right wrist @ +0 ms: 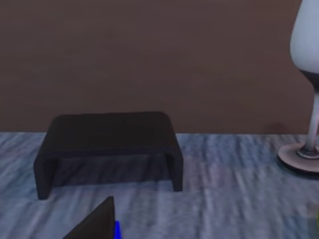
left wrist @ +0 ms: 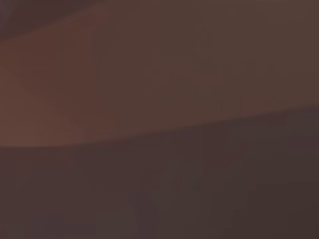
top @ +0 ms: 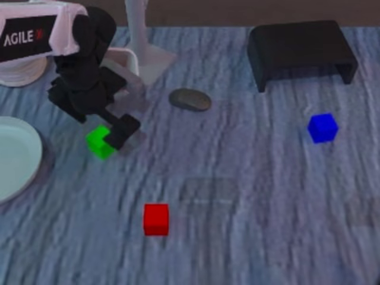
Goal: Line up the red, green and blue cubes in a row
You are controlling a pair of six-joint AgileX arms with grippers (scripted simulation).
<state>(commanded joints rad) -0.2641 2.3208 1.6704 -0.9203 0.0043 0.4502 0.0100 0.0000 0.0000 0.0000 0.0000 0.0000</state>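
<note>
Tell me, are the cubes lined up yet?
Not yet. The left gripper is down at the green cube, over on the table's left. The red cube sits nearer the front and the blue cube far right, so no row. All three still need lining up.

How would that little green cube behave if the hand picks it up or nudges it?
The green cube looks rigid, with flat faces, so it would probably slide, not roll, if nudged. It is small beside the left hand at it, so likely light. Its smooth sides might slip unless squeezed squarely.
</note>
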